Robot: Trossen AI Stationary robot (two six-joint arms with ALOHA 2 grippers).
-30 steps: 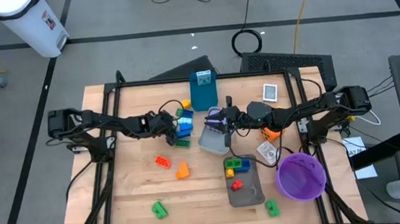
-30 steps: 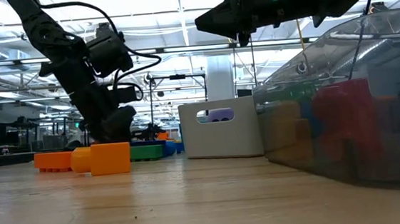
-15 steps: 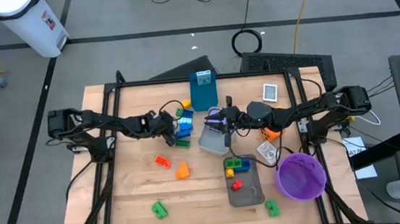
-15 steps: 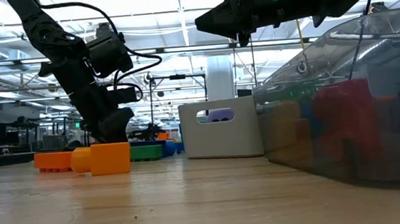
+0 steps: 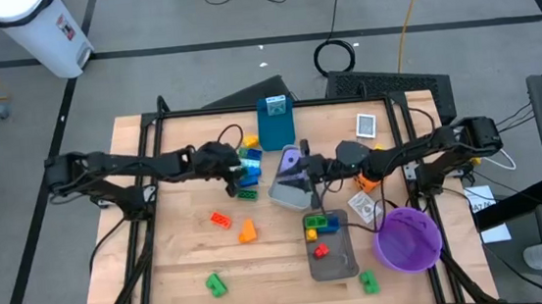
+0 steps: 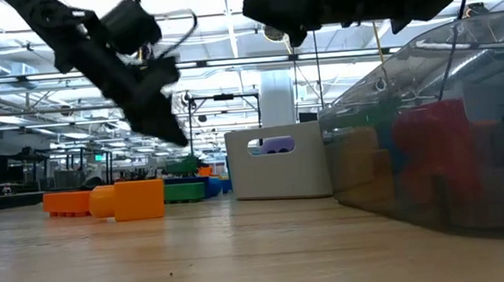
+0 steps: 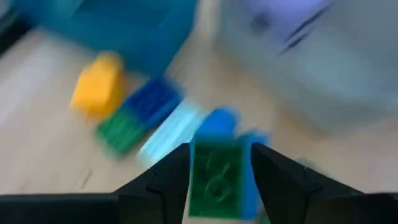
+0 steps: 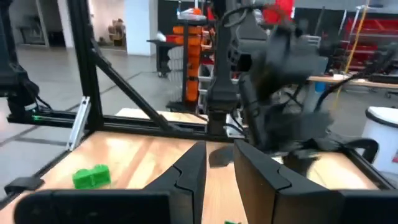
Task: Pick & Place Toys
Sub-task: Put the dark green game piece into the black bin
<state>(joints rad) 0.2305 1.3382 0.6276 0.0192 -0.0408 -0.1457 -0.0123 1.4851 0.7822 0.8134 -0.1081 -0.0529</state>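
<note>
The left arm reaches inward, its tool point(image 7: 214, 180) raised and part open over something green. The right arm stretches toward centre, its tool point(image 8: 219, 163) apparently almost closed, nothing visible between its fingers.

Left wrist view blurred; green brick point(image 7: 216, 185) bottom cut off.

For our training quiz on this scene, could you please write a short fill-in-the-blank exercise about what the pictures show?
1. The left gripper is part open over a ____ brick.
2. The round bowl is coloured ____.
3. The purple die sits inside a grey ____.
4. The right gripper holds ____.

Missing words: green; purple; tray; nothing
</note>
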